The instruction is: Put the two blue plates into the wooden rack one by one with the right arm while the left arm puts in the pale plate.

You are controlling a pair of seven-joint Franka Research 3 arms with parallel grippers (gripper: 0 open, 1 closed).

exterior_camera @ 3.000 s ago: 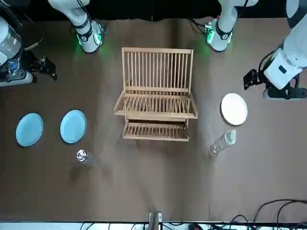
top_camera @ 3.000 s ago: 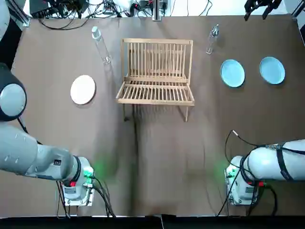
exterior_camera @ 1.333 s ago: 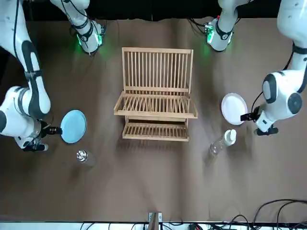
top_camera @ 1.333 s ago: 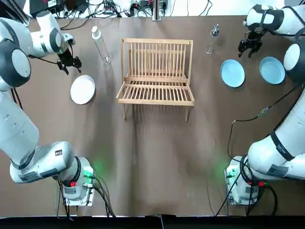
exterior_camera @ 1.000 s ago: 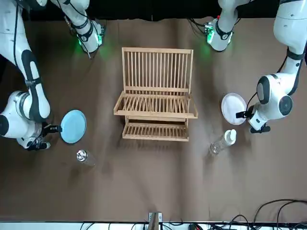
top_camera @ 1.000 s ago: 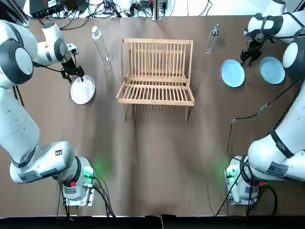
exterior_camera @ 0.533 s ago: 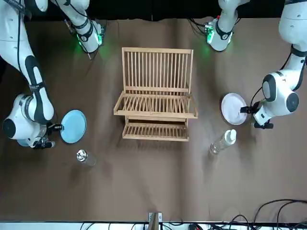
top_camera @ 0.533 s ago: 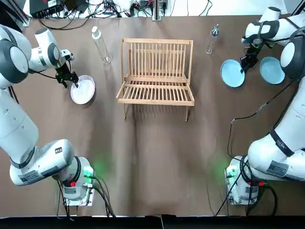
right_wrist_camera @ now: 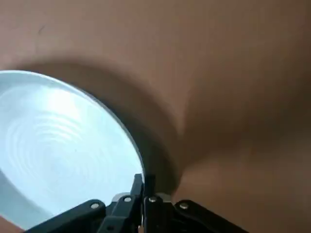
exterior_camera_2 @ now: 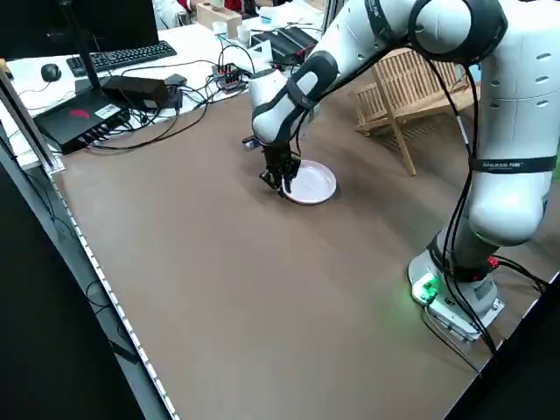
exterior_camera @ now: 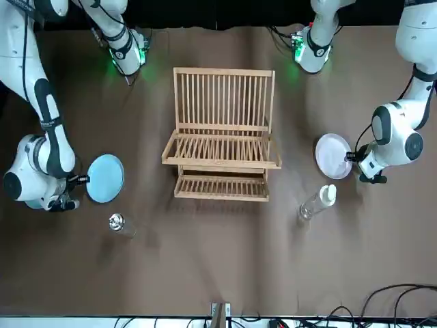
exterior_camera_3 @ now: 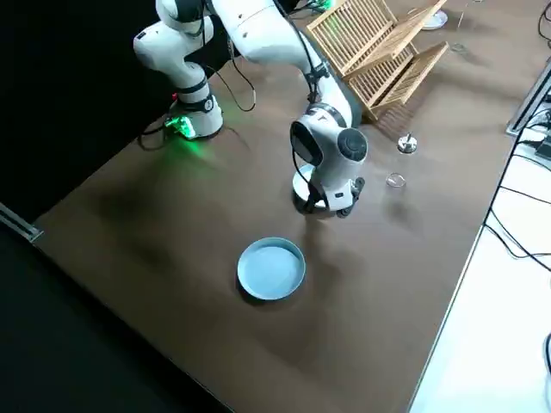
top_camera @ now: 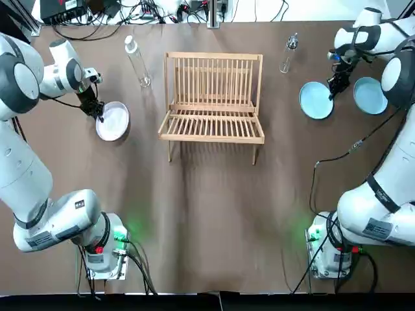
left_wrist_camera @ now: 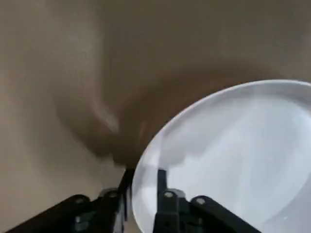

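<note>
The pale plate point(top_camera: 114, 122) lies on the table left of the wooden rack point(top_camera: 213, 97). My left gripper point(top_camera: 97, 111) stands at the plate's outer edge, and in the left wrist view its fingers point(left_wrist_camera: 163, 187) are open around the pale plate's point(left_wrist_camera: 233, 160) rim. Two blue plates lie right of the rack. My right gripper point(top_camera: 334, 91) is shut on the rim of the nearer blue plate point(top_camera: 315, 101), which the right wrist view shows as the blue plate point(right_wrist_camera: 58, 141) pinched at its edge. The farther blue plate point(top_camera: 371, 95) lies untouched.
A clear bottle point(top_camera: 137, 61) lies at the back, left of the rack, and a second bottle point(top_camera: 288, 53) at the back, right of it. Cables run along the table's far edge. The rack's slots hold nothing. Brown tabletop stretches in front of the rack.
Both arms swung out from their parked poses and came down on the plates. In the last half second each gripper settled onto its plate's rim, and the right one closed.
</note>
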